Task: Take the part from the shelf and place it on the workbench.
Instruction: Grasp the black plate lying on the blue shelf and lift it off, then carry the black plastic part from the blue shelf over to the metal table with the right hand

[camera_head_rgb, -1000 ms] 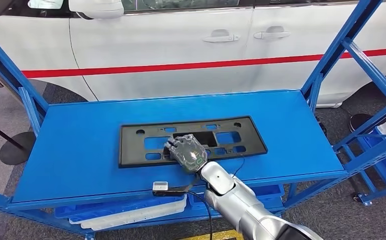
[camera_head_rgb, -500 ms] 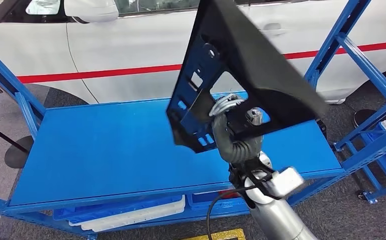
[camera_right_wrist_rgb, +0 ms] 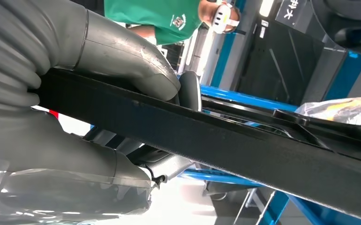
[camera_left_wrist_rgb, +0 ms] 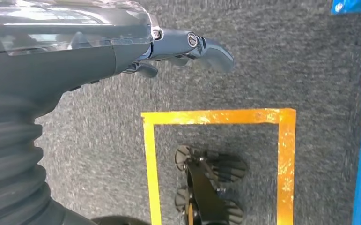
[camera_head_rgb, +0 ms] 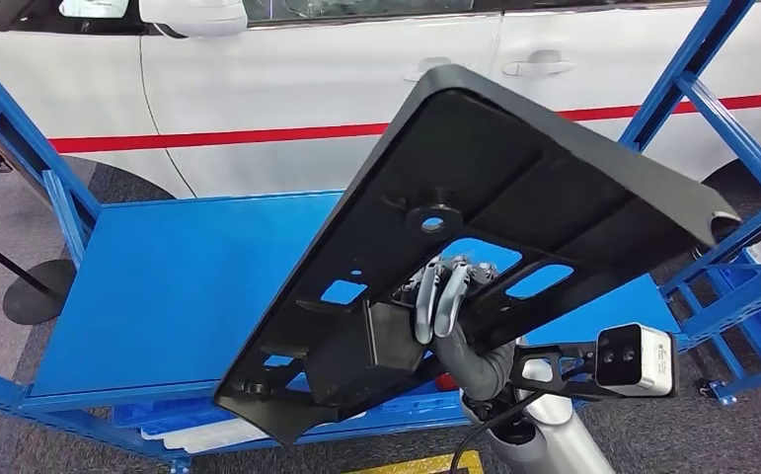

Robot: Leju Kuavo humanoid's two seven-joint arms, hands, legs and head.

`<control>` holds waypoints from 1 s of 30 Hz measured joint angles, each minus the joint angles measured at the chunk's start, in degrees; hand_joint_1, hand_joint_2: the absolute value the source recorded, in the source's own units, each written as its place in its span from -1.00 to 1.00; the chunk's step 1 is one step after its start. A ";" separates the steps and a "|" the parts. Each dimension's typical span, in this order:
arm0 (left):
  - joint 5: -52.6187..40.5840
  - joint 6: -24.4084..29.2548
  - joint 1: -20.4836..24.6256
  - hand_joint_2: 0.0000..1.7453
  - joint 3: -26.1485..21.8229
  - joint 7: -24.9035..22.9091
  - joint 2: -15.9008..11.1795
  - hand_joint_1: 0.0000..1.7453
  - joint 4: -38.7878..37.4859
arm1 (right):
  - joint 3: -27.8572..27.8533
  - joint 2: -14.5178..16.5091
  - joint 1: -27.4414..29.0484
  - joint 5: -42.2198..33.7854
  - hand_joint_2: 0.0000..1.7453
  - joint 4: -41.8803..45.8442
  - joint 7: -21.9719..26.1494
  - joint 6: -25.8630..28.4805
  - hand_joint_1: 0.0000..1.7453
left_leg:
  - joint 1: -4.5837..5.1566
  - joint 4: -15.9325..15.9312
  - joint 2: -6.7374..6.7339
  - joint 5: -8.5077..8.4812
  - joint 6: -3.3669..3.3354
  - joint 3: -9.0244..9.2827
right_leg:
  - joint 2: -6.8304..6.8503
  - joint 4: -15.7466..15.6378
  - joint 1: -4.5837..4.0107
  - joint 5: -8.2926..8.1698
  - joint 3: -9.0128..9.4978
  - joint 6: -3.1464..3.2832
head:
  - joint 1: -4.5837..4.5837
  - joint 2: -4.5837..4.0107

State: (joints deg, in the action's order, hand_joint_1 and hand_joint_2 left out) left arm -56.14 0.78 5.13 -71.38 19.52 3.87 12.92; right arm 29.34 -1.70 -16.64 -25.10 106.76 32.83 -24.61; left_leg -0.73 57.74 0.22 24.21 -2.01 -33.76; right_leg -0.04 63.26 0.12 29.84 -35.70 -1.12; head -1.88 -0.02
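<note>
— Right hand (camera_head_rgb: 442, 296)?
— Clamped on the black part (camera_head_rgb: 475, 227), thumb on one face, fingers (camera_head_rgb: 435, 301) hooked through a cutout. Held tilted, lifted clear above the blue shelf (camera_head_rgb: 159, 286).

— Left hand (camera_left_wrist_rgb: 178, 49)?
— Hanging over the floor (camera_left_wrist_rgb: 281, 56), fingers loosely curled, holding nothing.

— Beyond the right hand?
— Blue post (camera_head_rgb: 672, 94), then a white car (camera_head_rgb: 287, 89).

— Risk?
— Probably a long overhang from a one-edge grip: could twist loose, or clip the post in a turn.

Head view high above the shelf (camera_head_rgb: 189, 286); wrist views close, right sharing the part (camera_head_rgb: 514, 188).
</note>
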 joint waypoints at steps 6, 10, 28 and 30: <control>-0.26 0.47 0.18 1.00 0.00 -1.31 -0.17 -1.00 0.00 | 0.07 -1.71 -0.06 -1.08 1.00 0.82 1.47 1.85 0.98 | 0.20 0.33 0.04 -1.88 0.04 -2.72 | 0.01 5.04 0.23 2.81 1.01 -0.16 | 0.00 0.00; -0.25 0.90 0.18 1.00 -0.01 -1.32 -0.12 -1.00 0.00 | 0.85 -2.55 -0.58 -0.44 1.00 2.16 3.95 4.59 0.98 | 0.20 0.20 0.16 -3.30 1.12 -3.36 | -0.02 -6.38 -0.53 -0.09 7.81 1.00 | -0.01 0.00; -0.61 1.95 0.05 1.00 -0.04 -3.93 -0.67 -1.00 0.00 | 4.80 -4.82 -1.41 0.59 1.00 2.32 7.03 7.71 0.98 | 0.30 -0.37 0.09 4.32 1.05 4.97 | 0.65 -5.09 -0.24 -7.94 -1.16 0.57 | 0.00 0.00; -0.89 2.64 0.02 1.00 -0.04 -5.64 -0.56 -1.00 0.00 | 4.89 -5.14 -1.33 0.56 1.00 2.27 6.98 7.38 0.98 | 0.05 -0.59 -0.17 3.04 0.19 3.95 | 0.38 -2.22 -0.06 -4.66 -2.56 -0.07 | 0.00 0.00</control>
State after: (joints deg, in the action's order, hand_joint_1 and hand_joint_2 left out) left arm -57.03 3.41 5.15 -71.43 13.89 3.31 12.92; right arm 34.22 -6.85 -17.97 -24.54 109.03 39.81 -17.24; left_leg -0.68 57.15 0.05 27.26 -1.82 -29.81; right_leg 0.34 61.04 0.06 25.18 -38.26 -1.19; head -1.88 -0.02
